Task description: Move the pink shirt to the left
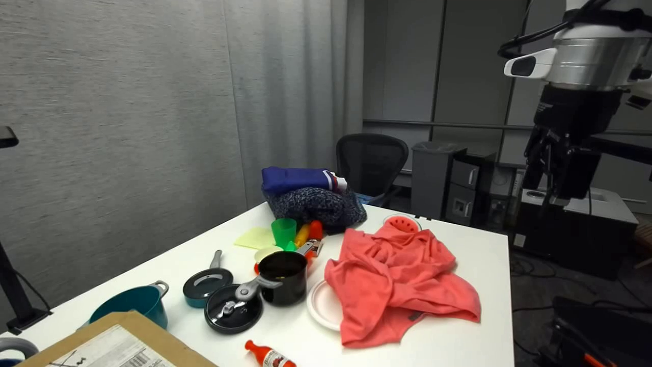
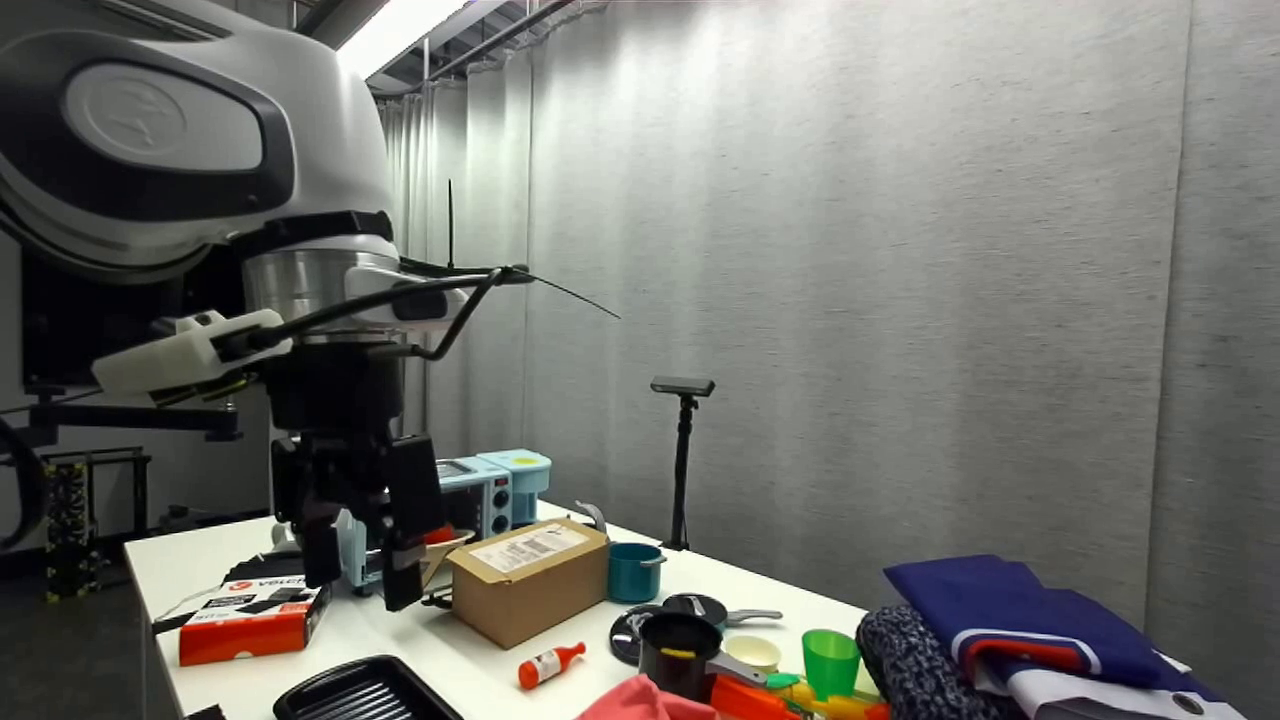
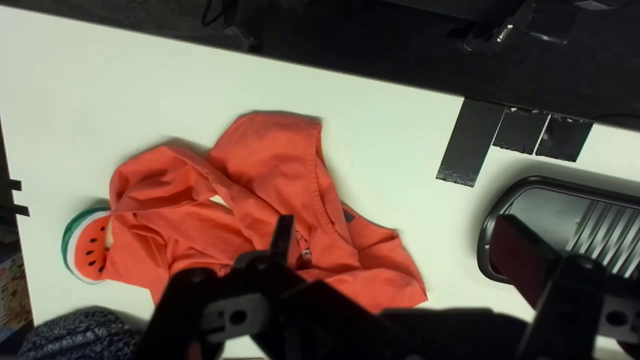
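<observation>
The pink shirt lies crumpled on the white table in an exterior view, its near left part over a white plate. Only its top edge shows in an exterior view. In the wrist view the shirt looks coral and spreads left of centre. My gripper is open and empty, with its fingers wide apart. It hangs well above the table in both exterior views. In the wrist view one finger and the gripper body hide the shirt's lower part.
A watermelon-patterned item touches the shirt's far end. A black ridged tray lies to the other side. A black pot, a lid and a dark knit cloth stand near. A cardboard box and an orange-white box are farther off.
</observation>
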You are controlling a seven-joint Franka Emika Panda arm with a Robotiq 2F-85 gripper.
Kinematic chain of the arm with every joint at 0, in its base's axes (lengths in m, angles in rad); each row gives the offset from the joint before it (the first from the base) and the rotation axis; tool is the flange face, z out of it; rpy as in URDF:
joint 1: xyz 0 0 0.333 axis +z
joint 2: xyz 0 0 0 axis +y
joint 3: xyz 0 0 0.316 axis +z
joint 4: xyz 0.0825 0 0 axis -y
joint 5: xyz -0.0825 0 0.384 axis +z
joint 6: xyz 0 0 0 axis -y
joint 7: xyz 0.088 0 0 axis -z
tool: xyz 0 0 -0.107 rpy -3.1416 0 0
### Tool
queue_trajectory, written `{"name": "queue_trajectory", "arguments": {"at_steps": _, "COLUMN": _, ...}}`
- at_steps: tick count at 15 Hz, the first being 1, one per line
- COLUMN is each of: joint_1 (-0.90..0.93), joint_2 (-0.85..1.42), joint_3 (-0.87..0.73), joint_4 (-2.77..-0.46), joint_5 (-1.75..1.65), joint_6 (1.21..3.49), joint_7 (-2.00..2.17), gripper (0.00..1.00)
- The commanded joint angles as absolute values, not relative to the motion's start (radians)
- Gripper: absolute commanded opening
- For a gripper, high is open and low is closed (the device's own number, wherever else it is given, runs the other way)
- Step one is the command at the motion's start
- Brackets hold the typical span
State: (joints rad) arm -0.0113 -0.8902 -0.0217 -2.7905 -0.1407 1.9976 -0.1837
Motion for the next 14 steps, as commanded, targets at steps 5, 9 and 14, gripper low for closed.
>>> {"name": "queue_trajectory", "arguments": {"at_steps": 5, "joint_1": -0.005, "joint_2": -0.881, "joint_3": -0.034, "joint_4": -2.786, "joint_5": -0.147, "joint_6": 2.012, "joint_7": -0.172, "gripper": 1.00}}
{"name": "queue_trajectory", "arguments": {"at_steps": 9, "joint_1": -0.083, "joint_2": -0.835, "joint_3": -0.068, "joint_4": -2.777, "joint_5": -0.245, "joint_6": 2.264, "joint_7": -0.168, "gripper": 1.00}}
{"name": "queue_trajectory", "arguments": {"at_steps": 14, "joint_1": -0.060, "joint_2": -0.598, "joint_3": -0.051, "joint_4": -2.758, "joint_5": -0.191, "joint_6": 2.466, "joint_7": -0.100, "gripper": 1.00}}
